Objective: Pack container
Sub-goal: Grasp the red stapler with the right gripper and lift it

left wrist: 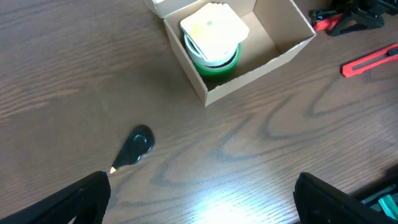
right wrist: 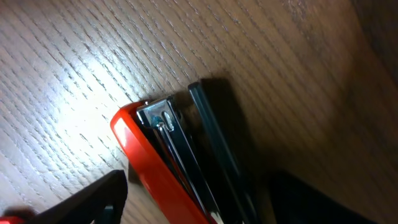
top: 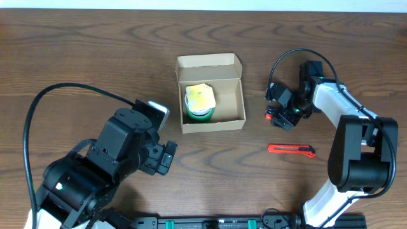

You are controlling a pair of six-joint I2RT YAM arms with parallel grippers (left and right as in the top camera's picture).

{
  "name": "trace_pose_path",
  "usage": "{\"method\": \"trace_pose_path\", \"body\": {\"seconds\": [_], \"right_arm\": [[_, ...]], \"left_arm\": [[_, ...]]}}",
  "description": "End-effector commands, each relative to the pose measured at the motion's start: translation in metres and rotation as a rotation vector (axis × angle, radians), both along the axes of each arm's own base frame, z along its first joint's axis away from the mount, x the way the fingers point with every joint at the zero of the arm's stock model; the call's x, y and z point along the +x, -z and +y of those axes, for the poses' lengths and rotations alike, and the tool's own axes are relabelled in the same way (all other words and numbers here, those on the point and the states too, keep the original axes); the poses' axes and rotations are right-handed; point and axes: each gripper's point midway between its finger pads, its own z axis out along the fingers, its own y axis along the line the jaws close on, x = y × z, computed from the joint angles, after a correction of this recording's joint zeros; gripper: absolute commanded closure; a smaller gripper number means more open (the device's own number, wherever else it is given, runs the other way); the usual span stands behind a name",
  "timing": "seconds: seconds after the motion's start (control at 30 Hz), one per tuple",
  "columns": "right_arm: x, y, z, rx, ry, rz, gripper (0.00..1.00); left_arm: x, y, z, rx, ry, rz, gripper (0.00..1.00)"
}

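The container (top: 213, 124) is a small open cardboard box at the table's middle, its flap lid folded back. It also shows in the left wrist view (left wrist: 249, 78). Inside on the left stands a green tape roll (top: 199, 107) (left wrist: 217, 62) with a pale yellow-white pad on top. My right gripper (top: 284, 114) (right wrist: 205, 205) is low over the table right of the box. Its fingers are open on either side of a red and black stapler (top: 275, 115) (right wrist: 161, 168). My left gripper (top: 166, 157) (left wrist: 199, 208) is open and empty, in front of and to the left of the box.
A red box cutter (top: 290, 149) (left wrist: 370, 60) lies in front of the stapler, at the right. A small dark object with a white tip (left wrist: 135, 147) lies on the wood ahead of my left gripper. The right half of the box floor is bare.
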Motion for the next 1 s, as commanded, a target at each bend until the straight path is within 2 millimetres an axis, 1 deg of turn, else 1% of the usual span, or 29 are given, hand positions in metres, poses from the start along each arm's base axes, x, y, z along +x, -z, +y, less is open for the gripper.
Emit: {"method": "trace_pose_path", "body": {"seconds": [0.0,0.03,0.17,0.2,0.27,0.33,0.37,0.4,0.43,0.57,0.7,0.8,0.97], "right_arm": [[-0.013,0.018,0.004,-0.010,-0.023,0.061,0.39],[-0.012,0.018,0.004,-0.010,-0.023,0.059,0.43],[-0.014,0.018,0.004,-0.009,-0.022,0.065,0.66],[-0.014,0.018,0.005,-0.007,-0.014,0.069,0.69],[-0.014,0.018,0.007,0.004,0.014,0.075,0.77],[-0.014,0.017,0.011,0.028,0.043,0.081,0.81],[-0.014,0.016,0.014,0.043,0.053,0.083,0.86],[-0.014,0.016,0.017,0.061,0.067,0.087,0.94],[-0.014,0.015,0.019,0.079,0.081,0.091,0.98],[-0.013,0.010,0.033,0.162,0.205,0.128,0.99],[-0.007,0.001,0.041,0.223,0.407,0.181,0.99],[0.001,-0.013,0.043,0.246,0.537,0.210,0.99],[0.019,-0.056,0.044,0.264,0.670,0.234,0.99]], "left_arm": [[0.000,0.001,0.003,0.009,-0.005,-0.003,0.05],[0.000,0.001,0.003,0.009,-0.005,-0.003,0.05],[0.000,0.001,0.003,0.009,-0.005,-0.003,0.05],[0.000,0.001,0.003,0.009,-0.005,-0.003,0.05],[0.000,0.001,0.003,0.009,-0.005,-0.003,0.05],[0.000,0.001,0.003,0.009,-0.005,-0.003,0.05],[0.000,0.001,0.003,0.009,-0.005,-0.003,0.05],[0.000,0.001,0.003,0.009,-0.005,-0.003,0.05],[0.000,0.001,0.003,0.009,-0.005,-0.003,0.05],[0.000,0.001,0.003,0.009,-0.005,-0.002,0.05],[0.000,0.001,0.003,0.009,-0.005,-0.002,0.05],[0.000,0.001,0.003,0.009,-0.005,-0.003,0.05],[0.000,0.001,0.003,0.009,-0.005,-0.003,0.05]]}}
